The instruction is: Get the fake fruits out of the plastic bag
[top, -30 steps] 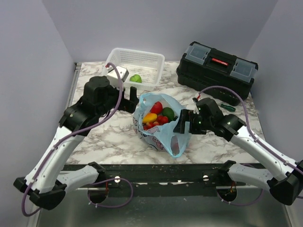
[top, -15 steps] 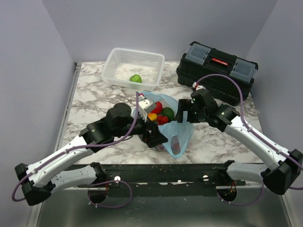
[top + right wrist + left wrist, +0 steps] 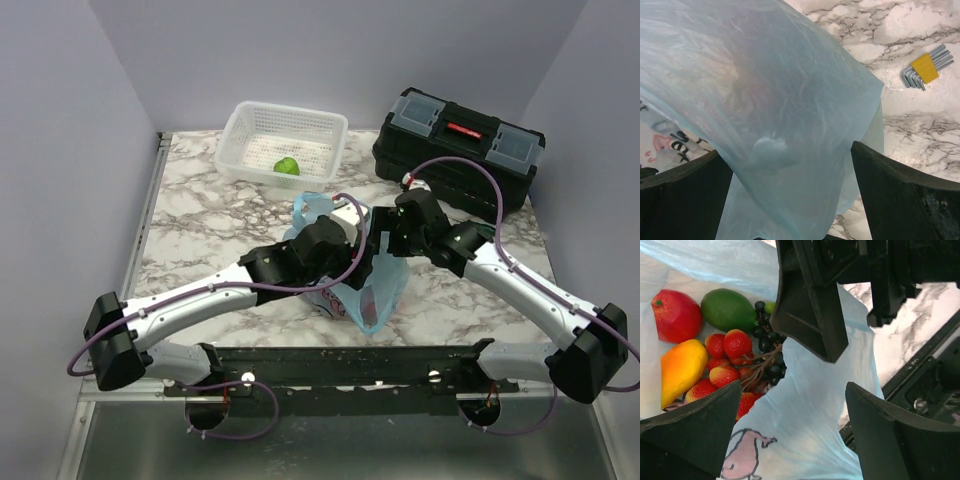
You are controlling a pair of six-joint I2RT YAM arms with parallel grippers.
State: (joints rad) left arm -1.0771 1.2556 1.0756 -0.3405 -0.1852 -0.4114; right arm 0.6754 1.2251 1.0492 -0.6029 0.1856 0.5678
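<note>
Bag: plastic bag, thin light-blue film, lies mid-bench between the two arms. One loop handle stands up at its far left. A pink-and-white cartoon print shows on the wall facing the left wrist camera.
Contents: fake fruits all inside the bag, heaped together at the open mouth.
Red apple: at the edge of the heap, just beside the dark green piece.
Yellow-orange piece: touching the apple, against the bag wall.
Cluster of red berries: centre of the heap, between the yellow-orange piece and a dark grape bunch on brown stems.
Left gripper: over the bag mouth, jaws wide apart, nothing between them but bag film below. No fruit touched.
Right gripper: at the bag's right side, jaws spread wide. A fold of blue film bulges between the fingers, not pinched.
Grippers to each other: close together, the right one's fingers directly ahead of the left wrist camera.
Bench: marble-patterned top.
Hex key set: yellow holder, on the bench beyond the bag.
Basket: white lattice, far left, apart from the bag, holding one light-green round fruit.
Toolbox: black, lid shut, red handle, far right.
</note>
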